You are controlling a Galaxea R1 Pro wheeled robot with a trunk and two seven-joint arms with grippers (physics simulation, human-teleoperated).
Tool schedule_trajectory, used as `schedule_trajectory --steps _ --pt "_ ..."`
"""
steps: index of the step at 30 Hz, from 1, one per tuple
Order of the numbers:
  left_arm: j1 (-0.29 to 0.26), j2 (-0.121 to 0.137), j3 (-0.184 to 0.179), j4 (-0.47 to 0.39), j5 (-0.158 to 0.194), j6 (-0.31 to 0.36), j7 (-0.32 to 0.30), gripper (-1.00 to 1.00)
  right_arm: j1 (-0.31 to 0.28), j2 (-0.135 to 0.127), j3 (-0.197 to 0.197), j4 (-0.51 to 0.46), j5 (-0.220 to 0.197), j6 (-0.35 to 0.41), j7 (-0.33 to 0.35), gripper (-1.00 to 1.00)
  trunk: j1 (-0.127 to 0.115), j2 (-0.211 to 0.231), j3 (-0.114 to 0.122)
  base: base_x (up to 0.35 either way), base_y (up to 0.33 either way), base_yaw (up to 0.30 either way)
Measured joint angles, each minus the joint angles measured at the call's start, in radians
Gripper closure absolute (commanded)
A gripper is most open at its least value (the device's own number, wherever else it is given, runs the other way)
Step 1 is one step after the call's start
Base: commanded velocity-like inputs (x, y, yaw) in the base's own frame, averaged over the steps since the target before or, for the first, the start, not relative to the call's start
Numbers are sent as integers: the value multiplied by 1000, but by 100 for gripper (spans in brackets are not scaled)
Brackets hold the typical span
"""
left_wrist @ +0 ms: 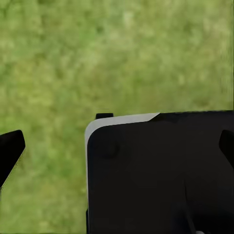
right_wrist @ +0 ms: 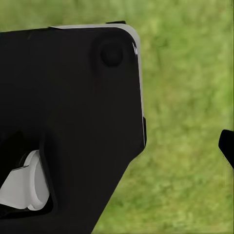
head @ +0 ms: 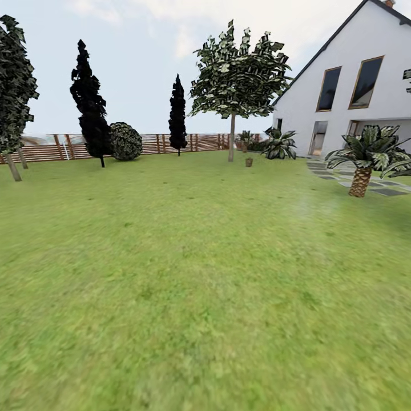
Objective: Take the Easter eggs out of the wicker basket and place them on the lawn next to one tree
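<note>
Grippers: left gripper (left_wrist: pixel 117 146) showed two dark fingertips far apart at opposite edges of its wrist view, so it was spread and held nothing; of the right gripper one dark fingertip (right_wrist: pixel 226 146) showed, so I could not tell its state.
Robot body: a black panel with a pale grey edge (left_wrist: pixel 161 170) sat between each wrist camera and the grass.
Lawn: a wide, flat, mottled green lawn (head: pixel 188 285) ran from the robot to the fence.
House: a white gabled house with dark windows (head: pixel 354 91) stood far right.
Fence: a brown horizontal-slat wooden fence (head: pixel 154 142) closed the far side.
Tree: a tall tree with a pale bare trunk and blocky green canopy (head: pixel 232 137) stood far off, centre-right.
Basket: a tiny brown object (head: pixel 249 162) sat on grass just beside that trunk, perhaps the wicker basket; too small to tell.
Eggs: too small to make out.
Risk: judging from this distance, driving fast could overshoot and knock the basket, scattering eggs.
</note>
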Motion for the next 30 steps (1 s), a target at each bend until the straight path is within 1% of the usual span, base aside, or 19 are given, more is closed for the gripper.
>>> schedule_trajectory --steps 30 --pt "0 0 0 0 0 0 0 -100 0 -1 0 5 0 0 0 -100 0 0 0 333 0 0"
